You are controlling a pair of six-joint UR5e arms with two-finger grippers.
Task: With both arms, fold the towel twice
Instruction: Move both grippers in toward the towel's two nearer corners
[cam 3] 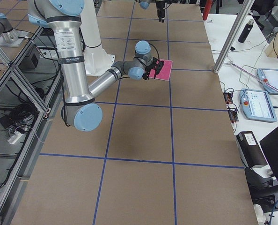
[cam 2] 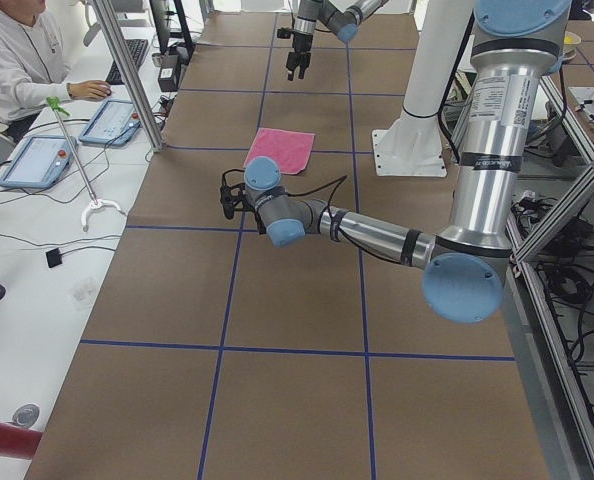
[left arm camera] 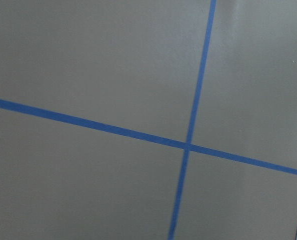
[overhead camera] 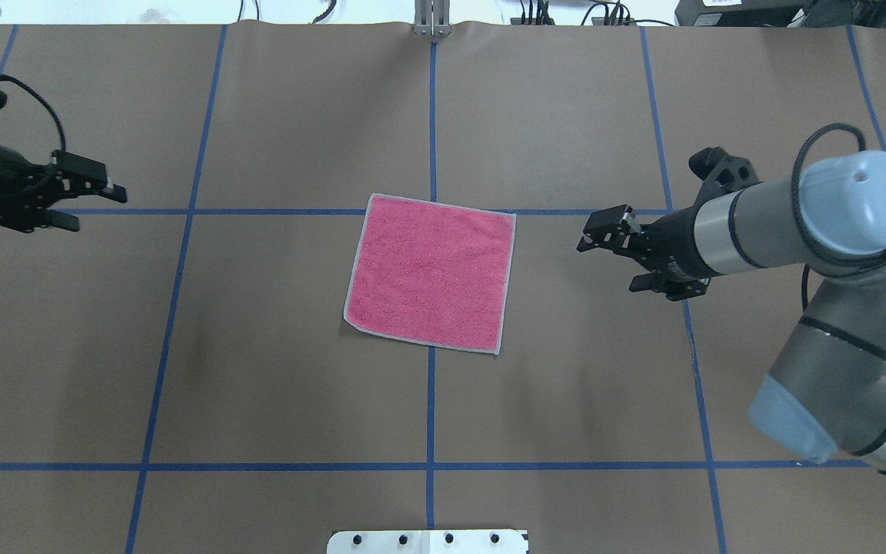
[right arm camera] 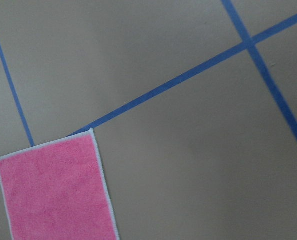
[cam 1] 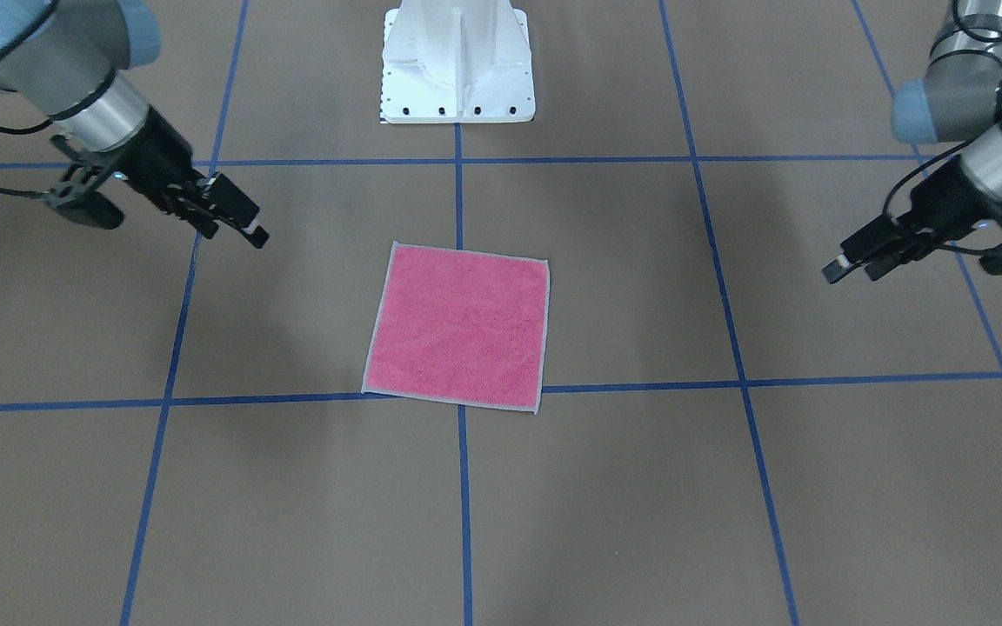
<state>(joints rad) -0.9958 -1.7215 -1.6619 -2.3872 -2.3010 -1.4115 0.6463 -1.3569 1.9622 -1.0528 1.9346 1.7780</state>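
The towel lies flat and unfolded in the middle of the table, pink face up, with a light grey border; it also shows in the overhead view and the right wrist view. My left gripper is open and empty, hovering well off the towel's left side; in the front view it is on the right. My right gripper is open and empty, a short way off the towel's right edge; in the front view it is on the left. Neither touches the towel.
The white bolted pedestal stands at the robot's side of the table, behind the towel. Blue tape lines grid the brown table. An operator sits at a side desk with tablets, beyond a metal post.
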